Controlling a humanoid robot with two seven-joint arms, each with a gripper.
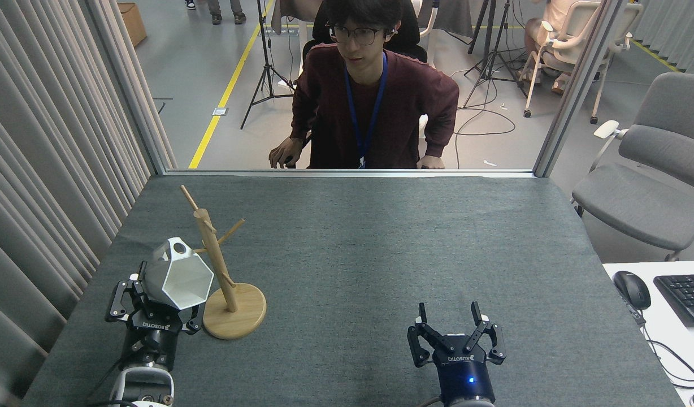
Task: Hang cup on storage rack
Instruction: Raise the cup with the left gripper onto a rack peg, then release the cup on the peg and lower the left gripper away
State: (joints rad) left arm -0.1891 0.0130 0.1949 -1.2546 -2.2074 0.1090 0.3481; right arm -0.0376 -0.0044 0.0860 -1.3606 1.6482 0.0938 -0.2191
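On the left, your left pincer point(155, 308) holds the cup point(177, 276) clamped by its lower body, mouth tilted toward you and the pierced tab point(179, 247) uppermost. The cup is off the counter point(381, 254), just beside the storage rack point(220, 265), with the tab's hole close to the low peg that juts left from the post. To do this step well, line the hole up with that peg's tip before you push; the peg slants upward, so bring the tab in along the same slant, not flat. Go slowly: I judge that a knock against the post could tip the rack on its disc base. Release only once the tab sits well down the peg. On the right, your right pincer point(455, 333) is spread wide, empty, low over the counter, well apart from the rack.
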